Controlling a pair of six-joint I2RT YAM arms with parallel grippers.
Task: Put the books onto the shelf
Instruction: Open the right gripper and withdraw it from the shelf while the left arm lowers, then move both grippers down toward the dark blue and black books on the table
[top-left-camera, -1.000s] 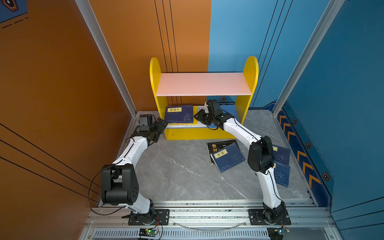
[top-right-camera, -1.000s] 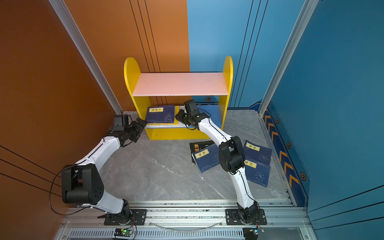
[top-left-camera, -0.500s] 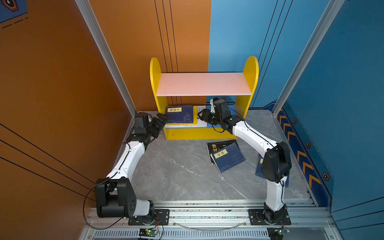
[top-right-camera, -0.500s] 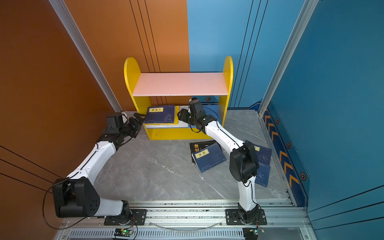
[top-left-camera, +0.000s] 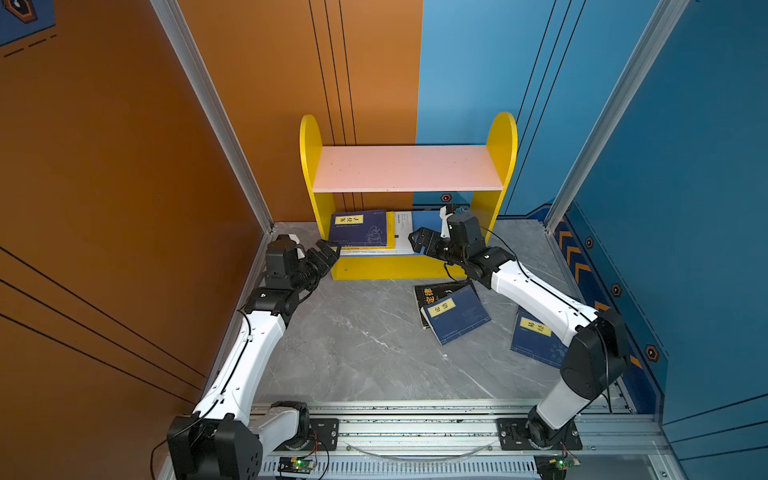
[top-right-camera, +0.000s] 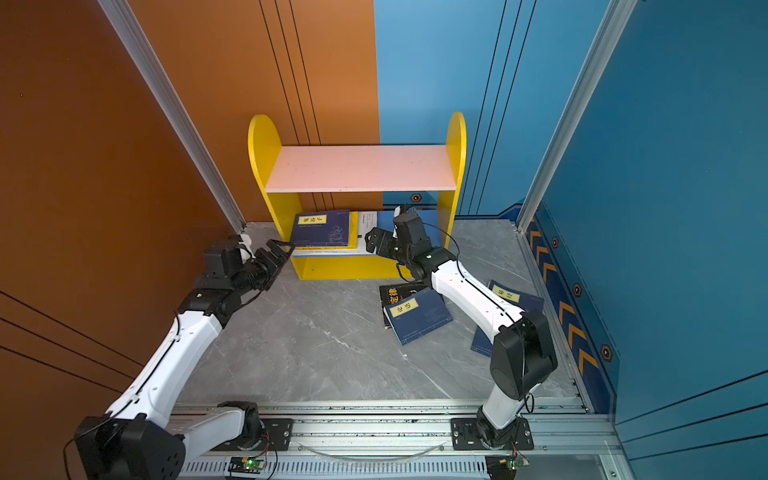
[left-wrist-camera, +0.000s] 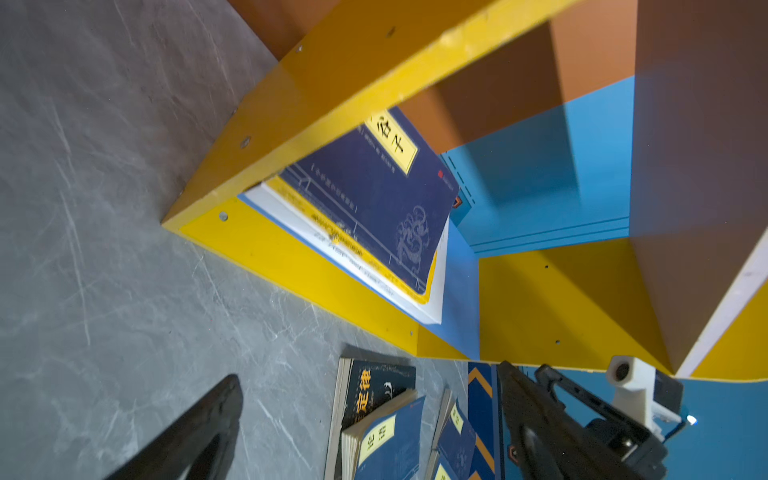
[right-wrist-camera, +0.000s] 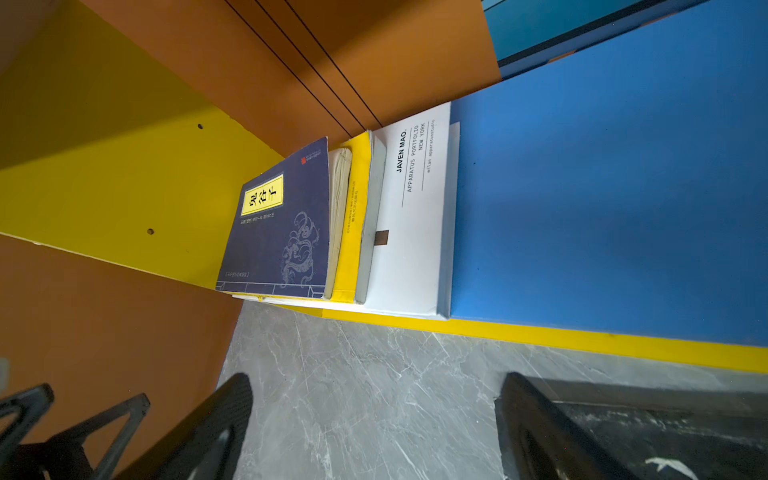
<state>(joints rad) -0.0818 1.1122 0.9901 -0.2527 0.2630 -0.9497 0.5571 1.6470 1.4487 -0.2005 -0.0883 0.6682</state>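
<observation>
Glossy navy paperback (right-wrist-camera: 278, 232) atop yellow book (right-wrist-camera: 353, 241), white book (right-wrist-camera: 411, 266), matte blue board (right-wrist-camera: 602, 208), white title I read only by right wrist, left gripper (top-left-camera: 330, 253), right gripper (top-left-camera: 417, 243) stood wide, empty.

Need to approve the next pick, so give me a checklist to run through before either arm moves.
1. Right end effector open and empty: ok.
2. Left end effector open and empty: ok.
3. Top navy book lying flat on the stack on the shelf's blue lower board: ok.
4. Free room on that board beside the stack: ok.
5. Floor cleared of books: not ok; the black book lies there with the middle navy book on it.
6. Navy book by the wall free to grasp: cannot tell, the right arm crosses over it.
</observation>
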